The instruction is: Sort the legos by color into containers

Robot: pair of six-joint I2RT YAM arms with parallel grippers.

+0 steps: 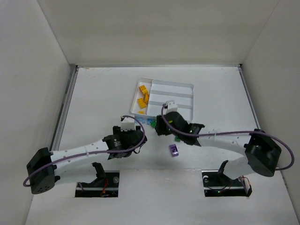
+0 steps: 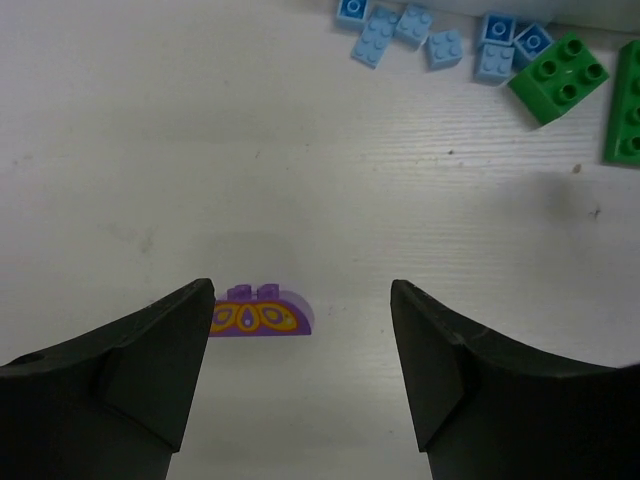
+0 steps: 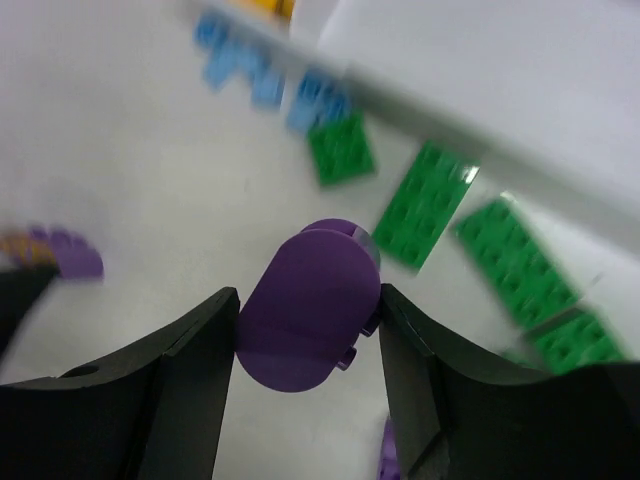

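Several yellow bricks (image 1: 143, 100) lie in the left end section of the tray (image 1: 191, 86). Its three long strips look bare, so most of the sorting is left. Right end effector (image 3: 310, 300) grips a purple brick (image 3: 308, 335) above the table (image 2: 120, 150), close to the tray. Left end effector (image 2: 302, 292) hangs open over a purple arched brick (image 2: 262, 312). Blue bricks (image 2: 440, 40) and green bricks (image 2: 560, 75) crowd the tray's near edge, likely awkward to pick singly.

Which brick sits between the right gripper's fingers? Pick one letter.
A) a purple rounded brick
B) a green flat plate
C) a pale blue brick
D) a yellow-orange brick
A: the right wrist view shows the right gripper clamped on both sides of a purple rounded brick.
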